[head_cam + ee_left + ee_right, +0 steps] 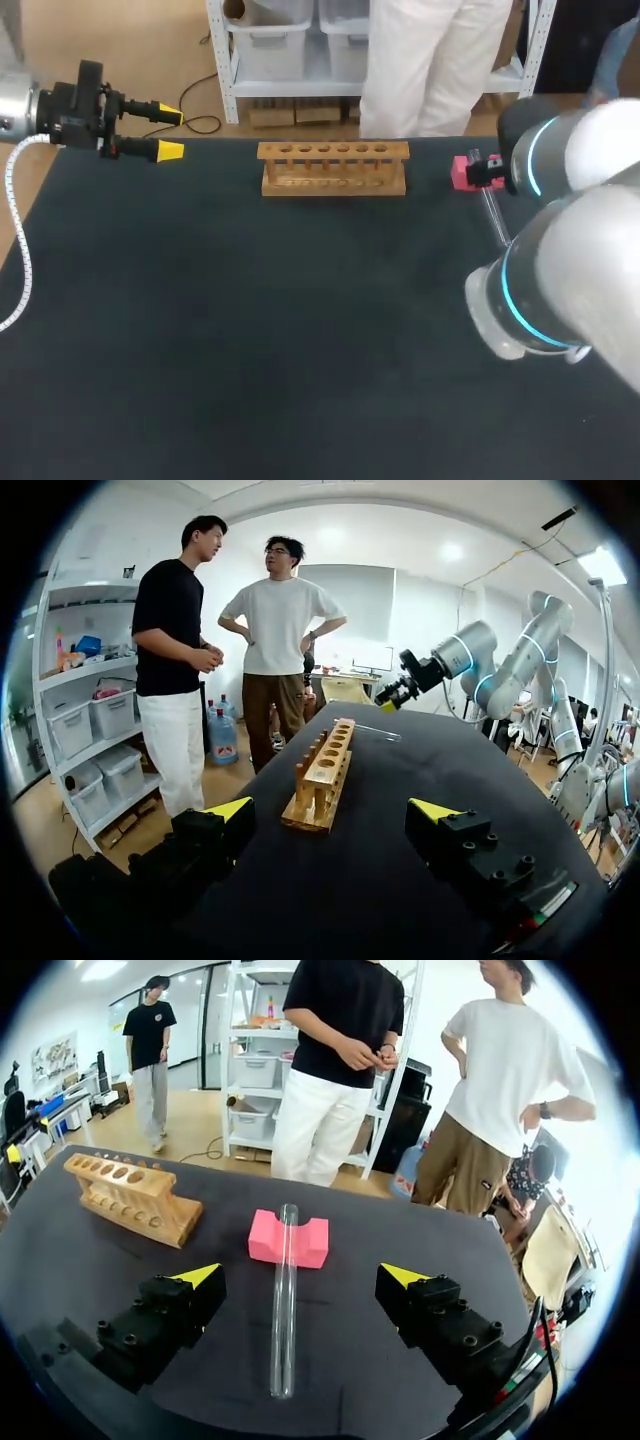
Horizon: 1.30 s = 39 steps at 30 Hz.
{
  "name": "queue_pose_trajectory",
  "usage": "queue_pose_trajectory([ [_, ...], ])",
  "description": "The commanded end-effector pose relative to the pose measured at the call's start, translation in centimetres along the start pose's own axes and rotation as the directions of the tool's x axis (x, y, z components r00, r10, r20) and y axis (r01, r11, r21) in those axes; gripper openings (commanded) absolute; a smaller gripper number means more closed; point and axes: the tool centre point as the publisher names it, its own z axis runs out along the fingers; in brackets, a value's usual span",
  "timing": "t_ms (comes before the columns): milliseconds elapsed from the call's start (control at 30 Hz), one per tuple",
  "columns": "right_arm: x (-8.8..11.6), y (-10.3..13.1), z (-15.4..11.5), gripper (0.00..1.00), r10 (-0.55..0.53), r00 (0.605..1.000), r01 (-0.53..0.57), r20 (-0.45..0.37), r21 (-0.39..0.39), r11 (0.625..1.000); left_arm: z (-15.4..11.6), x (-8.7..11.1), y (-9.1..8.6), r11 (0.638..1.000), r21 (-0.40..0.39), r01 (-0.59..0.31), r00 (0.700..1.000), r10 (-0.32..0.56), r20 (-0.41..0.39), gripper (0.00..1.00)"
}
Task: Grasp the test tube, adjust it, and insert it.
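A clear glass test tube (284, 1310) lies on the dark table with its far end resting in the groove of a pink block (312, 1242). My right gripper (300, 1276) hovers open above it, one yellow fingertip on each side of the tube, not touching. In the head view the test tube (493, 218) and pink block (462, 171) sit at the far right, partly hidden by my right arm. The wooden rack (333, 167) with a row of holes stands at the back middle. My left gripper (170, 133) is open at the far left corner, holding nothing, with the rack (325, 770) ahead of it.
The dark table (250, 330) spreads wide between the rack and the front edge. A white coiled cable (18, 240) hangs from my left arm along the table's left side. My right arm's large joints (540, 290) cover the table's right edge.
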Motion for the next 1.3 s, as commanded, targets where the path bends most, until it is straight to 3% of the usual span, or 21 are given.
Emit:
queue_pose_trajectory([
  [33,1.0,0.4,0.9,1.0,-0.012,0.999,0.013,0.038,-0.027,1.0,0.0,0.1,-0.2,1.0,-0.003,-0.001,1.0,0.001,0.001,1.0],
  [300,1.7,0.9,1.6,1.0,-0.007,0.996,0.02,0.086,-0.142,0.99,0.0,0.1,-0.2,1.0,-0.003,-0.001,1.0,0.001,0.001,1.0],
  [467,2.2,1.1,2.3,1.0,-0.002,0.997,0.015,0.075,-0.177,0.984,0.0,0.1,-0.2,1.0,-0.003,-0.001,1.0,0.001,0.001,1.0],
  [1300,4.4,1.9,5.5,1.0,0.02,0.999,-0.026,-0.03,-0.191,0.981,0.0,0.1,-0.2,1.0,-0.003,-0.001,1.0,0.001,0.001,1.0],
])
